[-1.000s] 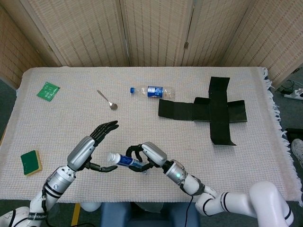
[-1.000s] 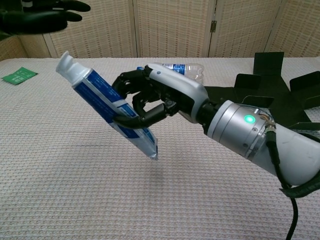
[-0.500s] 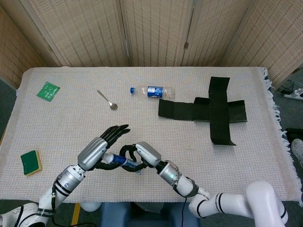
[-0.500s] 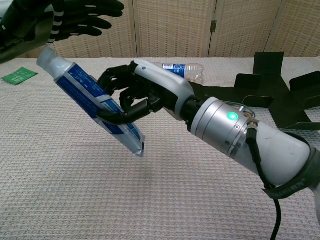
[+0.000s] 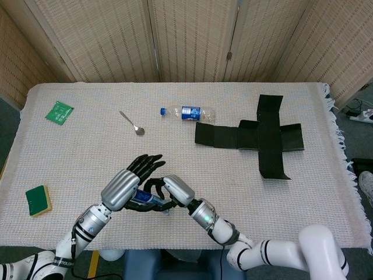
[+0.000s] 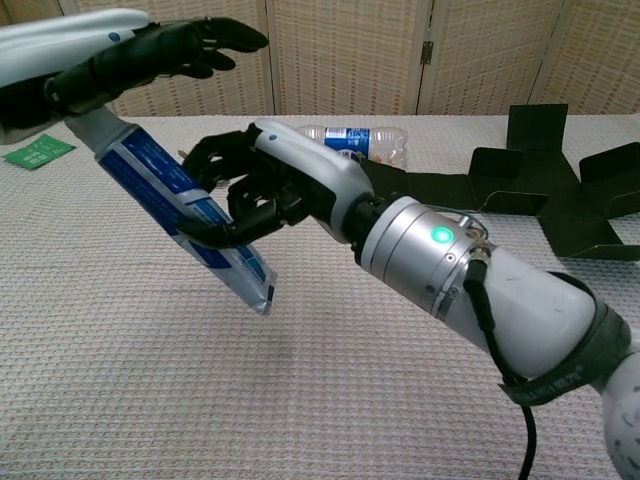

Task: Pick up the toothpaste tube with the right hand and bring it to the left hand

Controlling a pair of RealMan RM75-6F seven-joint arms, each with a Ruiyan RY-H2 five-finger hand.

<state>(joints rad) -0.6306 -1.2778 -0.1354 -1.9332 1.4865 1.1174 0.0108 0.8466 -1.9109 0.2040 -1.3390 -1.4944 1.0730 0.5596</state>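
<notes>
Right hand (image 6: 265, 185) grips the toothpaste tube (image 6: 185, 215) mid-body — tube tilted, lifted off the table (image 5: 291, 192) near its front edge. Left hand (image 6: 120, 55), fingers spread and holding nothing, hovers over the tube's cap end.

There is one toothpaste tube (image 5: 145, 200), one water bottle (image 5: 187, 112), one spoon (image 5: 132, 123) and one sponge (image 5: 38, 200). There is also one green packet (image 5: 59, 112) at 10 o'clock and one flat black cardboard piece (image 5: 256, 137) at 2 o'clock. Two robot hands are seen, the left hand (image 5: 127, 185) and the right hand (image 5: 172, 190).

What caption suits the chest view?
Right hand presents a toothpaste tube to the left hand above the table.
</notes>
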